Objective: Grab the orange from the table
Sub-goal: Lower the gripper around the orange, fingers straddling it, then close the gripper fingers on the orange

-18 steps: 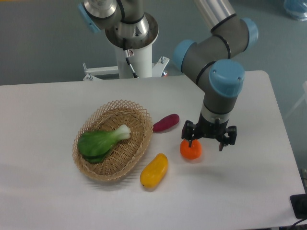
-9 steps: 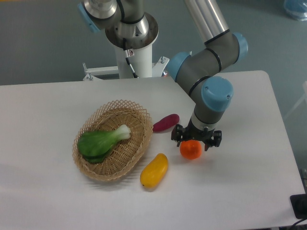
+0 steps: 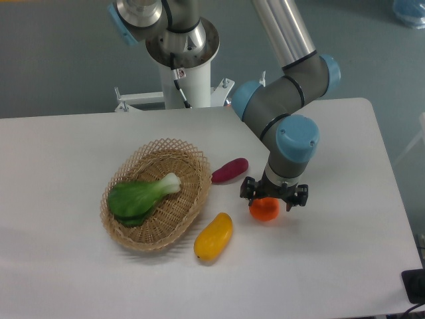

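White, smooth and plain, the table (image 3: 80, 266) has rounded corners; broad bare surface lies to the right of the arm and along the near edge, with its right rim well apart from all objects. Nearest obstacles on the left are the purple oblong vegetable (image 3: 230, 170), up and to the left, and the elongated yellow fruit (image 3: 213, 236), down and to the left; both sit near but apart from the orange (image 3: 264, 210).

Position of the orange: on the tabletop, right of centre, directly beneath the gripper (image 3: 274, 195). The claw stands over it, fingers spread to either side of the fruit's upper half, its top partly hidden by the gripper body. Contact between fingers and fruit cannot be told; the jaws stand apart.

Materials: orange is round, bright and matte. The woven wicker basket (image 3: 187, 150), oval with an open lattice rim, holds a leafy green vegetable (image 3: 136, 199) with a pale stem.
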